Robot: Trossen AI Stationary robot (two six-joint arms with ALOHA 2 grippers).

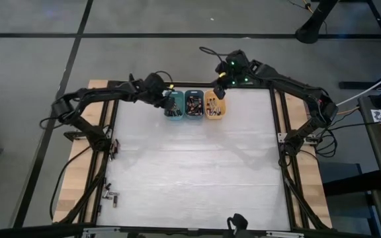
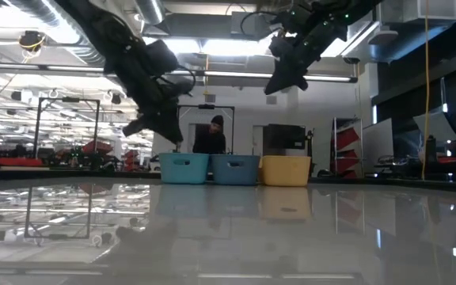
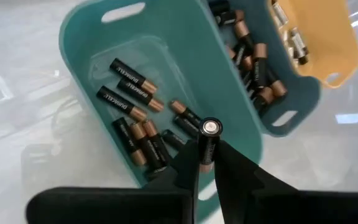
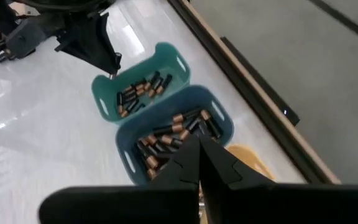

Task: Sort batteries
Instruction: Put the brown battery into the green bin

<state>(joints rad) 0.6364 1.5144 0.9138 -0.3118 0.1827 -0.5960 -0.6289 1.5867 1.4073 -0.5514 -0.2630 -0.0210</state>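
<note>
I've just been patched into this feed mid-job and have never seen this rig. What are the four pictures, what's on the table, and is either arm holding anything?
Two dark robot arms work at one table. The high view looks straight down; the low view looks level across the tabletop; each wrist view looks past that arm's own fingers.

Three small bins stand side by side at the table's far edge: a teal bin, a blue bin and an orange bin. All three hold batteries.

The left gripper hangs over the teal bin, shut on one battery, which stands upright between its fingers. The right gripper hovers over the blue and orange bins, shut and holding nothing that I can see.

A person shows in the room behind the table.
</note>
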